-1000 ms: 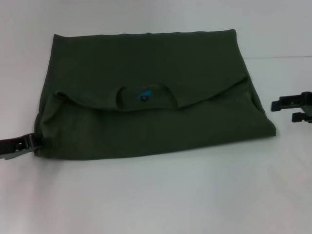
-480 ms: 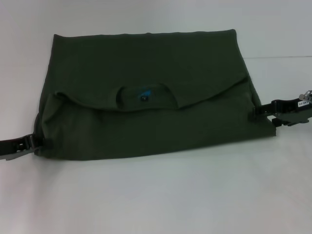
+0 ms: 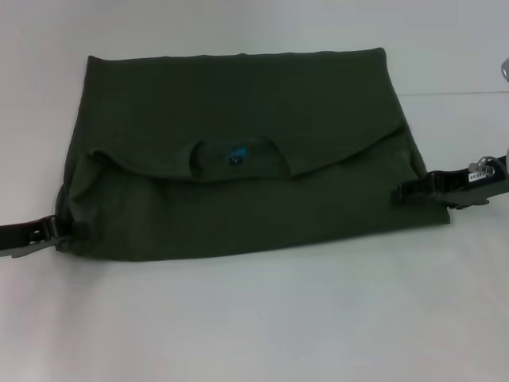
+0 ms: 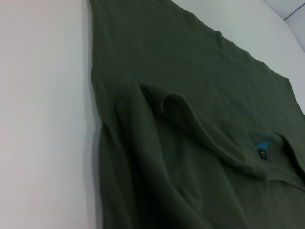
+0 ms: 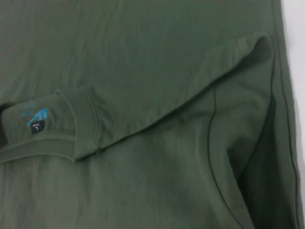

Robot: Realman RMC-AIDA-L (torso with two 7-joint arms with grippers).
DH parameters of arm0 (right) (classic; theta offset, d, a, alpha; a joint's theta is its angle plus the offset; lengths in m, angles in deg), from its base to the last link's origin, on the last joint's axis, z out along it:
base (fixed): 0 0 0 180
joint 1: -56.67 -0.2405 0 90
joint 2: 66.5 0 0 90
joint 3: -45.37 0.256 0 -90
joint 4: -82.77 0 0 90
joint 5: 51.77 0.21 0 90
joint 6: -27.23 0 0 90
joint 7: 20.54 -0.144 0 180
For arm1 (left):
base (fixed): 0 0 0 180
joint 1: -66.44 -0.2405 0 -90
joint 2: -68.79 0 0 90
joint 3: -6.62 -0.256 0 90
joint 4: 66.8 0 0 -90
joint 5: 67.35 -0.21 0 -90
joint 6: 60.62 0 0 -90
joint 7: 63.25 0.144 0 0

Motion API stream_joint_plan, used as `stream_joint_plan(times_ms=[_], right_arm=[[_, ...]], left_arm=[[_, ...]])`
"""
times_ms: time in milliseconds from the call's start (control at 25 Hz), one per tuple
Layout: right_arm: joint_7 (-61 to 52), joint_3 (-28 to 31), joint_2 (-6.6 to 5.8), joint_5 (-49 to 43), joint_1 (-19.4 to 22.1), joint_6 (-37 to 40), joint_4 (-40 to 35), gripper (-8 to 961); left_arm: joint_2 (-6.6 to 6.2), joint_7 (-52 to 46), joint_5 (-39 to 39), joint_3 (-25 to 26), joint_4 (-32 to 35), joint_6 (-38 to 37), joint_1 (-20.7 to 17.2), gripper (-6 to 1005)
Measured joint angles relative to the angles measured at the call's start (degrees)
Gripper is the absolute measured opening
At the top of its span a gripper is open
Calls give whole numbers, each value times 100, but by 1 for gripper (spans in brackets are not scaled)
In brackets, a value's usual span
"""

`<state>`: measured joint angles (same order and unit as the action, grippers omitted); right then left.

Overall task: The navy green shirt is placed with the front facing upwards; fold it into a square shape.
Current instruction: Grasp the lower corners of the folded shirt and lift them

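At the near left corner of the navy green shirt, the left gripper lies low on the counter, its dark tip touching the cloth edge; whether its jaws are clenched or released there I cannot tell. On the opposite side the right gripper reaches in over the near right edge of the shirt, its black tip lying on the fabric, and its jaws likewise cannot be read. The shirt is a soft, matte, dark olive knit, folded into a broad band that lies across the middle of the pale, smooth counter, wider than deep, its far edge straight and its near edge slightly bowed. An upper layer is turned toward the robot, ending in a curved hem. In that hem's centre sits the ribbed round collar with a small black label and a blue mark inside. Rounded, thick folds bunch at the shirt's left end; a stitched seam runs near the right end.
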<state>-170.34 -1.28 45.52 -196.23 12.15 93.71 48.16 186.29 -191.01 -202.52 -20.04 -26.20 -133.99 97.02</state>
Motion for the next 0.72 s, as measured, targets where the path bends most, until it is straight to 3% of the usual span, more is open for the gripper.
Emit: stream_joint_plan(times_ms=[120,480,720], right_arm=[[-5,-28,9,-2,-23,7,-12,898],[25,-248,13,-5,-35,0,-110,711],[10,-283,2,-11,-52,-3,-112,425]], left_arm=[[0,-1,0,0,0,10,6,52],[-8,-4,9,3,0,25,27,52],[-9,-11,18,3,0,26,36,52]])
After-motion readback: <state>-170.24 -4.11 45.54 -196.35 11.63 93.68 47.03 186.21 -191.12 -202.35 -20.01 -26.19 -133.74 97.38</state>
